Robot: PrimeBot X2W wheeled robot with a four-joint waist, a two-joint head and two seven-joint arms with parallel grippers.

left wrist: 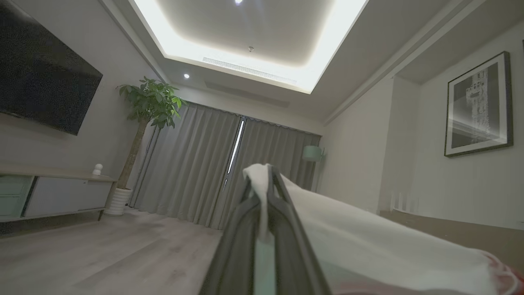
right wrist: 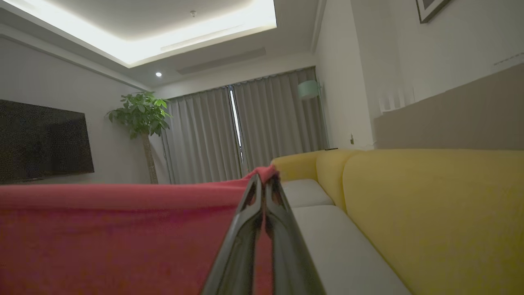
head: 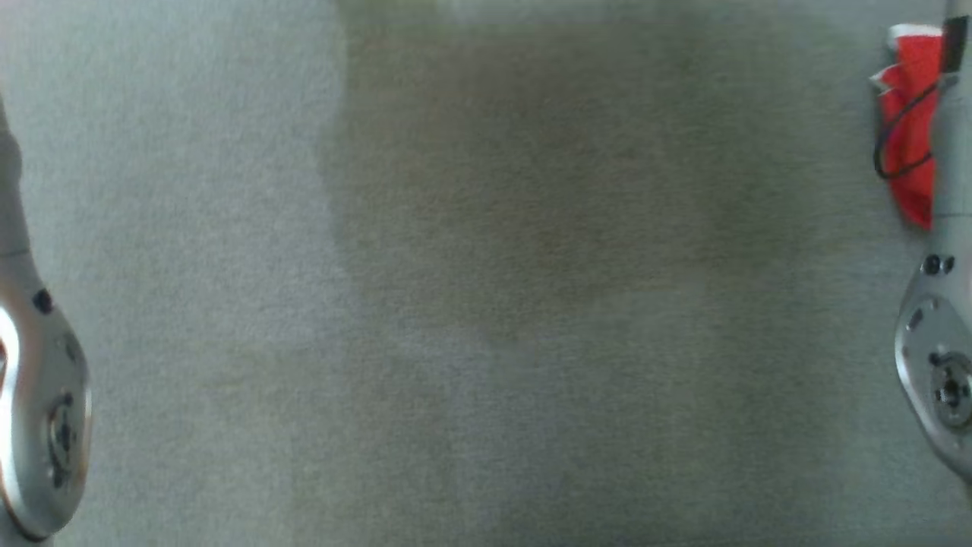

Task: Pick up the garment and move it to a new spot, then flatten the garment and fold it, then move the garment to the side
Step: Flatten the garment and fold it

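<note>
The garment (head: 907, 129) is red with a white edge and hangs at the top right of the head view, partly behind my right forearm (head: 942, 365). In the right wrist view my right gripper (right wrist: 264, 178) is shut on a corner of the red garment (right wrist: 123, 229), which stretches away to the left. In the left wrist view my left gripper (left wrist: 262, 172) is shut on a white part of the garment (left wrist: 368, 241), with red showing at the lower right. Both grippers point roughly level, tilted slightly up. My left forearm (head: 38, 395) sits at the lower left of the head view.
A grey fabric surface (head: 486, 304) lies below the head camera. A yellow sofa (right wrist: 430, 196) with grey seat cushions stands to my right. A wall television (left wrist: 41, 78), a potted plant (left wrist: 149, 102), a low cabinet (left wrist: 53, 192) and grey curtains (left wrist: 196, 172) stand further off.
</note>
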